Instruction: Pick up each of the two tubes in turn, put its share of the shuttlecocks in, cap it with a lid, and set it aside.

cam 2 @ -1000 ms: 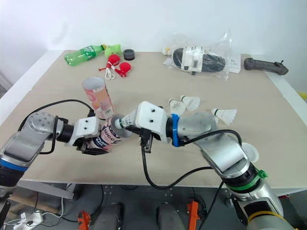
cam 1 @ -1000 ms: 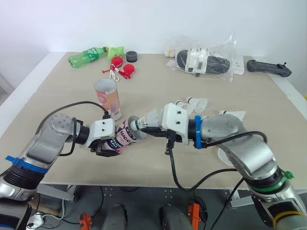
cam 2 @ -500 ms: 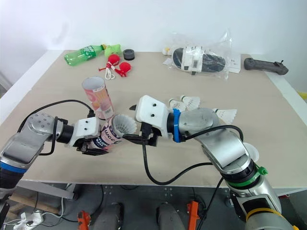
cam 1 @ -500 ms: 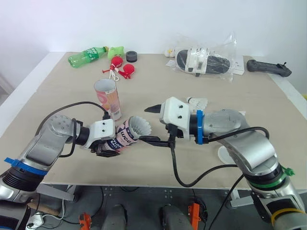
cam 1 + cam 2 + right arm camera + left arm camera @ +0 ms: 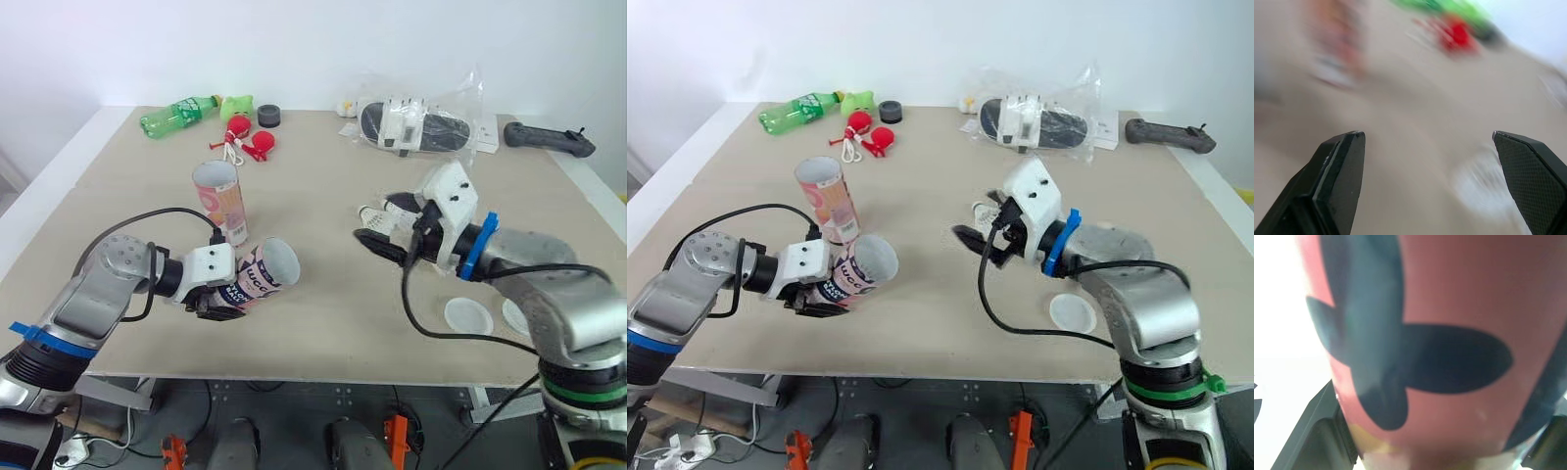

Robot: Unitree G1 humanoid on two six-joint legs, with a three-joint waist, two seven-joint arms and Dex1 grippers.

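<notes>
Held tube [image 5: 257, 277]: short cylinder, pink with a dark label band and white lettering; lies tilted, closed end in the left tool [image 5: 217, 297], open mouth raised and turned toward the robot's right; inside of the mouth pale, contents cannot be told; lies just on the near side of the upright tube [image 5: 220, 201], a little to its right, lifted off the tabletop [image 5: 323, 186].

Upright tube: same pink print, stands on end, mouth open and uncapped.

Left tool: closed on the held tube, clamped at its lower end.

Right tool [image 5: 377, 241]: well to the right of the upright tube, above the tabletop, black tips pointing back toward that tube; spread and holding nothing.

Shuttlecocks [image 5: 397, 208]: white, loose on the tabletop just behind the right tool, far right of the upright tube; partly hidden by the arm, count uncertain.

Lids [image 5: 467, 315]: two white discs lying flat, further right of the upright tube and nearer the robot, side by side.

Beyond the upright tube: green bottle [image 5: 178, 113] lying on its side.

Left wrist view: tube wall at close range, pink with a dark blue petal-shaped print, black fingers [image 5: 1308, 435] on either side; the head views show the label and the mouth instead.

Right wrist view: the two fingers [image 5: 1337, 181] wide apart, which the head views leave unclear; scene past them blurred.
</notes>
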